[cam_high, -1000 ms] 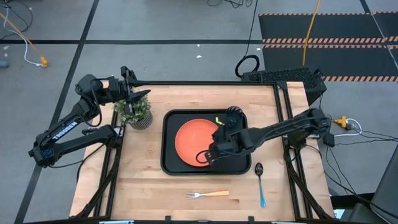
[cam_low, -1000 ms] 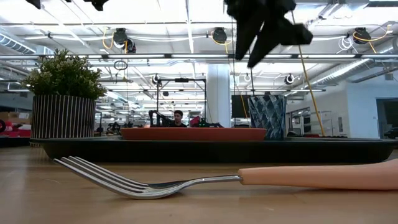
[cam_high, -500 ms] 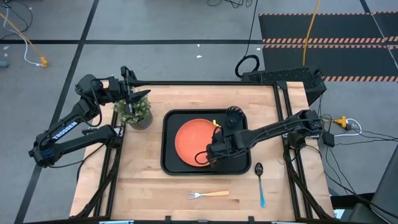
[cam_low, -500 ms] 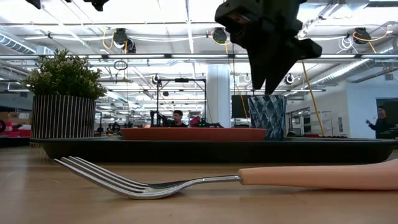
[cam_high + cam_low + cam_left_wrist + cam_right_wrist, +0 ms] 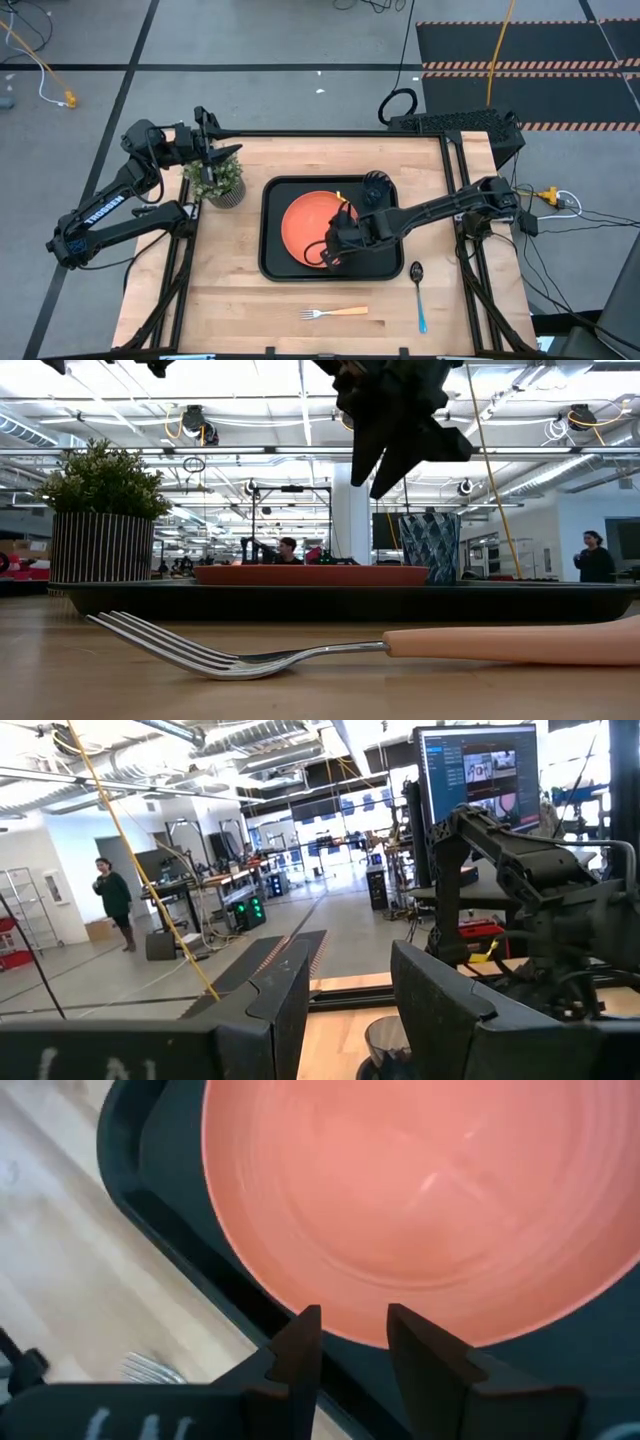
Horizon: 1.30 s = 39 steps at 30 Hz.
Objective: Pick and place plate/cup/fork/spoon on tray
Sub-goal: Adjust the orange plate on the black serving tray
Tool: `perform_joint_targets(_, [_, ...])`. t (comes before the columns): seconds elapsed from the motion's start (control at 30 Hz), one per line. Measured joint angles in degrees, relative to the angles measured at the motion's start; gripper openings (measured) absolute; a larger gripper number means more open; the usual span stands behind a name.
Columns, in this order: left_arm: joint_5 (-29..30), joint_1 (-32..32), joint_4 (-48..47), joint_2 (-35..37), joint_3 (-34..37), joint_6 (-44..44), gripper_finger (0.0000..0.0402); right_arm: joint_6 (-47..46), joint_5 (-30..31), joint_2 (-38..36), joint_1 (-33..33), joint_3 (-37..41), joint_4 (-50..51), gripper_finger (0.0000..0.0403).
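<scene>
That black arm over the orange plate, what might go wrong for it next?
The right tool hangs empty, fingers apart, above the plate on the tray. A low swing could bump the plate or the cup. The fork and spoon lie flat on the table; thin, they may slip a pinch. The left tool waits by the plant.

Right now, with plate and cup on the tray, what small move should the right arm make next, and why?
Probably carry the empty right hand off the plate toward the fork. Fork and spoon lie on the table outside the tray; the fork is nearer.
</scene>
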<state>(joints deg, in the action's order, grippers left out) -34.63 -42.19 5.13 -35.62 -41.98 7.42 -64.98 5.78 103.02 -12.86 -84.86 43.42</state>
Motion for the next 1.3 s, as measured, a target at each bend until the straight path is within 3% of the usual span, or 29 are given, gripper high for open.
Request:
perform_joint_targets(0.3, [0.0, 0.0, 0.1, 0.0, 0.0, 0.0, 0.0145, -6.2, 4.5, 0.0, 0.1, 1.1, 5.1, 0.0107])
perform_joint_targets(0.43, [0.0, 0.0, 0.1, 0.0, 0.0, 0.0, 0.0145, -5.6, 4.6, 0.0, 0.2, 3.9, 2.1, 0.0107])
perform_joint_targets(0.67, [0.0, 0.0, 0.2, 0.0, 0.0, 0.0, 0.0145, 3.2, 4.6, 0.0, 0.2, 8.2, -14.2, 0.0107])
perform_joint_targets(1.1, [0.0, 0.0, 0.2, 0.0, 0.0, 1.1, 0.0145, 14.3, 4.5, -0.1, 0.2, 13.6, -14.0, 0.0071])
perform_joint_targets(1.3, [0.0, 0.0, 0.1, 0.0, 0.0, -0.1, 0.0145, 27.0, 3.0, -0.8, 0.4, 13.6, -14.8, 0.0058])
